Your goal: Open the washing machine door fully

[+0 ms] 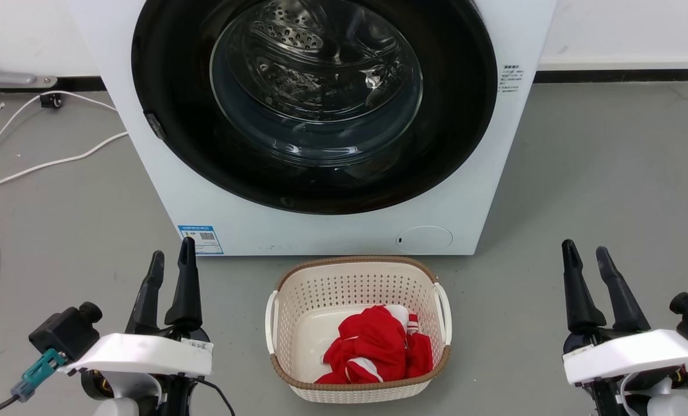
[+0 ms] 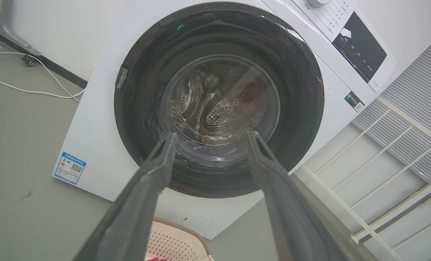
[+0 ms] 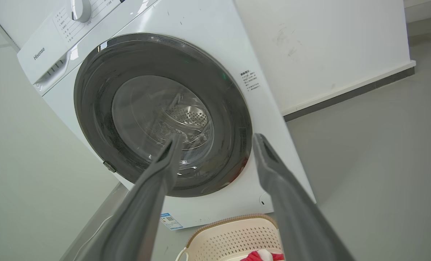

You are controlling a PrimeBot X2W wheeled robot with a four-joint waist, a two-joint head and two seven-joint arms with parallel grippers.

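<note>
The washing machine door (image 1: 170, 115) lies shut, flush in the washing machine (image 1: 321, 234). On the floor just before it stands a cream laundry basket (image 1: 350, 261) holding a red garment (image 1: 378, 346). The left pincer (image 1: 173, 248) and right pincer (image 1: 584, 247) flank it, both parted and empty. A white cable (image 1: 32, 167) trails on the left.

In the head view, the top edge cuts off the upper part of the door (image 1: 315, 98) and washer (image 1: 344, 234). I cannot read the blue label (image 1: 200, 238) or the side sticker (image 1: 509, 79): print too small. The red cloth (image 1: 378, 346) is bunched; I cannot tell the garment type. In both wrist views, the bottom edge cuts off the basket (image 2: 175, 239).
</note>
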